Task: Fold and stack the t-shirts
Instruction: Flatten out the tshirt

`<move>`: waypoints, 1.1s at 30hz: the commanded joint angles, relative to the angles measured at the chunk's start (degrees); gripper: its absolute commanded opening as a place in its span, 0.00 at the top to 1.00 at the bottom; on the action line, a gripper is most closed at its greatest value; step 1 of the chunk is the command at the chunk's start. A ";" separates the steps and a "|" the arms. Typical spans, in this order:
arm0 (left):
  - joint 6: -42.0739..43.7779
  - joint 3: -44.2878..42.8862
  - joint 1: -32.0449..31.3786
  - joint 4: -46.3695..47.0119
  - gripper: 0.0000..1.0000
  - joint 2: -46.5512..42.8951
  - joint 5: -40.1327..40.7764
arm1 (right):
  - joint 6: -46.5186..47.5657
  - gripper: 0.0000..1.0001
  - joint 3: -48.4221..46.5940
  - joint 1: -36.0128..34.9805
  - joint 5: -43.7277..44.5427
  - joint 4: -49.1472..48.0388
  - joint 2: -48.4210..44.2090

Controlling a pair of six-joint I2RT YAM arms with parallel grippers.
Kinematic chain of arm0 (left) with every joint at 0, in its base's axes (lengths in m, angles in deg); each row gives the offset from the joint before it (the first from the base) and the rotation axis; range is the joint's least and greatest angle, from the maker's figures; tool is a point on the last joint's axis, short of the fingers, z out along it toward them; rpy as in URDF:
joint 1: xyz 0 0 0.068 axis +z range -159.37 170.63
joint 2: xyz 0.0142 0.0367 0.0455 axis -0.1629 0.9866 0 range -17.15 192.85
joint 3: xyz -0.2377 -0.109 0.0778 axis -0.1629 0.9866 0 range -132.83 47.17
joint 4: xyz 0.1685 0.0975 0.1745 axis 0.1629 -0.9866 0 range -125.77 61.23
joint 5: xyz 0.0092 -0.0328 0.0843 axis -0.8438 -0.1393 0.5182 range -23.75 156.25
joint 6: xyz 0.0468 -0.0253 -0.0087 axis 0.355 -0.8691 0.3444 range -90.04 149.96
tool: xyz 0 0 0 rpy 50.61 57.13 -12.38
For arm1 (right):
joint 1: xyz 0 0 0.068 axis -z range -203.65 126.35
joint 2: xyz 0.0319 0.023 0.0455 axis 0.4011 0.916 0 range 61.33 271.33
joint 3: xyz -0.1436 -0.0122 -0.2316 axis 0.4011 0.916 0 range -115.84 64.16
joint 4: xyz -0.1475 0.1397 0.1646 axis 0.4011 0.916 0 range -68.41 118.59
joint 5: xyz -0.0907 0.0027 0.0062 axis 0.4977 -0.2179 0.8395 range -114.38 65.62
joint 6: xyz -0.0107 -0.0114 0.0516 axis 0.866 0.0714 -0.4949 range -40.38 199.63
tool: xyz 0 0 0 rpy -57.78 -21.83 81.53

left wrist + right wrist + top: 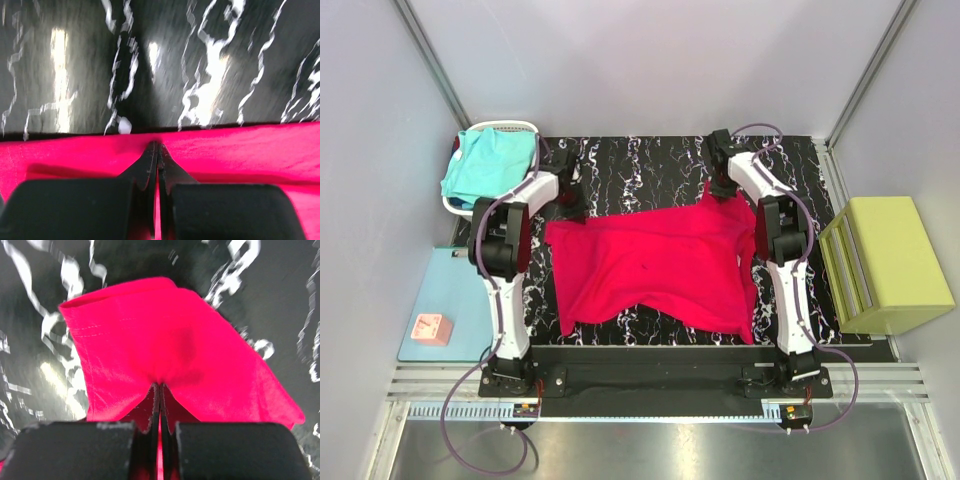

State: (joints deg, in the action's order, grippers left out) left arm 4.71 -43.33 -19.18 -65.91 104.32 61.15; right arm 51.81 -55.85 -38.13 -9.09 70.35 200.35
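The crimson-red t-shirt (650, 265) lies spread on the black marbled table (650, 165), with its far right corner pulled up into a peak. My left gripper (570, 207) is shut on the shirt's far left edge (235, 145), a thin line of red showing between its fingertips (157, 146). My right gripper (718, 190) is shut on the raised far right corner (160, 340), and the cloth fans out beyond its tips (160, 386). The turquoise t-shirt (488, 165) sits crumpled in a white basket (525, 128) at the far left.
A flat light-blue mat (455, 290) lies left of the table with a small pink block (430, 328) on it. A yellow-green rectangular block (885, 262) stands at the right. White walls close in the back and sides.
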 commanded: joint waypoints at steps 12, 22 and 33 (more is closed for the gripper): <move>1.26 -44.82 0.31 -11.72 1.00 23.79 -1.66 | -3.47 1.00 -26.76 5.87 -3.77 4.77 12.41; -0.58 -49.42 2.07 -9.09 0.96 28.03 -6.75 | -4.44 1.00 -35.91 8.76 -13.08 1.87 18.57; 1.00 -33.01 -4.25 -7.33 0.24 -2.09 2.08 | 2.50 0.30 -22.59 -1.24 0.50 3.02 -8.02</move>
State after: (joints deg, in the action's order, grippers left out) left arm 5.01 -82.56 -19.15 -76.14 121.81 57.39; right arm 50.81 -83.67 -32.49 -16.96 74.70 211.54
